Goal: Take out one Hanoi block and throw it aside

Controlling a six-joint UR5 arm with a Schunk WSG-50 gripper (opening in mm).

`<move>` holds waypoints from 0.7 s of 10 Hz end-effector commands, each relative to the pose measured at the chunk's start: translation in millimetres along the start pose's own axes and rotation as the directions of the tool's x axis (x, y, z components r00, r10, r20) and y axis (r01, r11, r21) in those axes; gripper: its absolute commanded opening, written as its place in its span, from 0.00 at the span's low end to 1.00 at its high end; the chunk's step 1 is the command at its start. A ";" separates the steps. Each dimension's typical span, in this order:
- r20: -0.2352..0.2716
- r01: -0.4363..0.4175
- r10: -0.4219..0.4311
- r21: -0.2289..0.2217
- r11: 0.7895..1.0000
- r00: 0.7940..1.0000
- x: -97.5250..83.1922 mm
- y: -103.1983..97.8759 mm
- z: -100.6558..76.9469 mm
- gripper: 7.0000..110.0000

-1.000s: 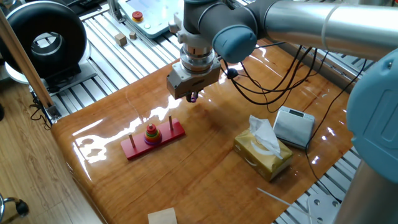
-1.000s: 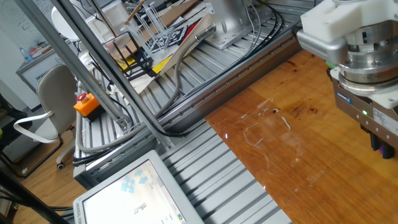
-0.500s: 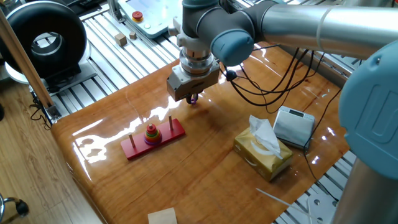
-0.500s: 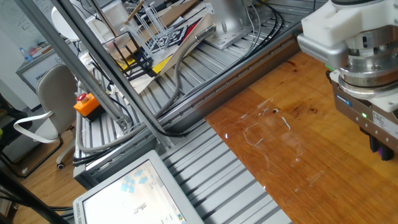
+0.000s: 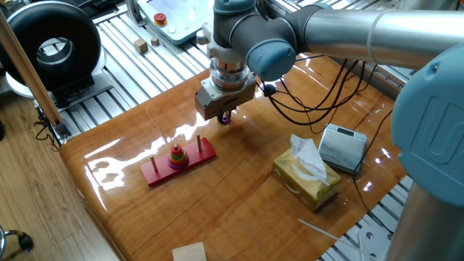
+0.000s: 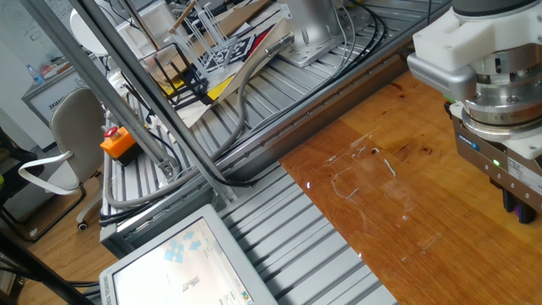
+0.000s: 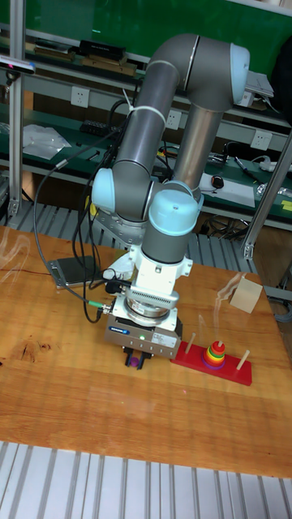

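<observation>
Glossy wooden table (image 5: 239, 210) on an aluminium-slat frame, shelving and cables behind it in the tall fixed view. Your gripper (image 5: 225, 116) hangs low over the table, on the far side of the red three-peg base (image 5: 161, 171) and apart from it; in the tall view the gripper (image 7: 135, 362) sits to the left of the base (image 7: 231, 370). The fingers point straight down with the tips close to the wood. You see a small purple bit between the tips: the Hanoi block (image 5: 225, 118), also purple at the tips in the tall view (image 7: 133, 363). Fingers look closed on it, though the block is tiny and partly hidden by the gripper body. It is well clear of the pegs. Stacked rings (image 5: 176, 154) remain on the middle peg, purple at the bottom, red, orange, yellow and green above. Tissue box (image 5: 307, 180) and a small white device (image 5: 343, 147) lie on the table's right part, well apart from the gripper. In the other fixed view only the gripper's body and one dark fingertip (image 6: 513, 203) show at the right edge.
</observation>
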State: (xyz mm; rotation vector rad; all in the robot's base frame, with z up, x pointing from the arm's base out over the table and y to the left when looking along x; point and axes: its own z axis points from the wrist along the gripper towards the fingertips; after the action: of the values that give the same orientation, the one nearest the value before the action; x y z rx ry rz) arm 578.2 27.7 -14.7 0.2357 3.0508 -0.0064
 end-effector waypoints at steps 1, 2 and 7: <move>0.000 -0.001 0.001 -0.005 1.000 1.000 -0.7 -0.4 1.4 0.00; 0.003 0.002 -0.002 -0.007 1.000 1.000 -1.4 0.0 1.0 0.00; 0.018 0.056 -0.056 -0.039 0.998 0.998 -4.6 8.8 -1.9 0.15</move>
State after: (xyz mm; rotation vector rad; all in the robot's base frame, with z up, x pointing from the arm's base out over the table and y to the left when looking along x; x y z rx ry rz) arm 581.3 31.1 -14.0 0.1724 3.0422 0.0115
